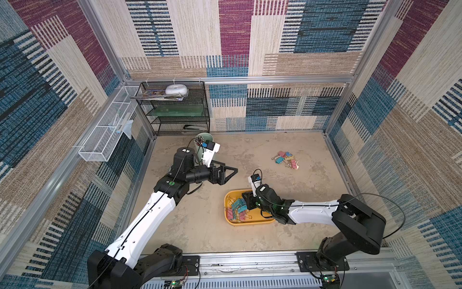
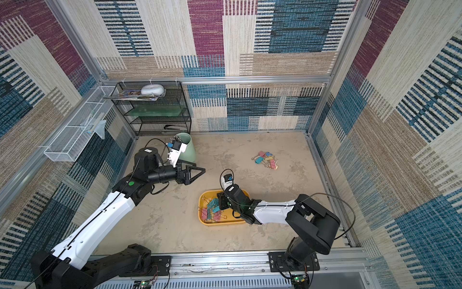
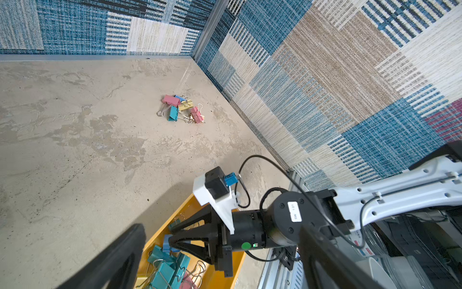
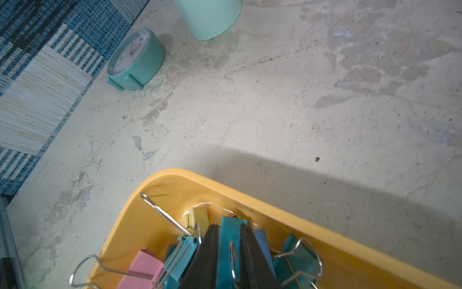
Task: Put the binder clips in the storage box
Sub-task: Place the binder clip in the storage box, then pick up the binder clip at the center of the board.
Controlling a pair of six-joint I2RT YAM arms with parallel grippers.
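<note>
On tabletop [image 1: 200, 212]: one clip heap [image 1: 286, 160], one box [image 1: 240, 222].

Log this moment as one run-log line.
left gripper: open, empty | right gripper: jaws on teal clip over storage box | loose binder clips: pile outside box

This is looking like a robotics lab cell dressed as an office desk. Aluminium framing [image 1: 250, 80] is boxing in the counter [image 1: 200, 225], and carpet tiles [image 1: 235, 27] are covering the walls. A left arm [image 1: 147, 212] and a right arm [image 1: 310, 212] are sitting bolted to a rail [image 1: 250, 262] along the counter's near edge, cables trailing. Office props are lying about: a mesh shelf [image 1: 175, 110] at the far left corner, a wire basket [image 1: 105, 135] hanging on the left wall, a cup [image 2: 188, 150], a clock [image 4: 136, 60], clips [image 1: 287, 159] and a yellow box [image 1: 250, 221].
</note>
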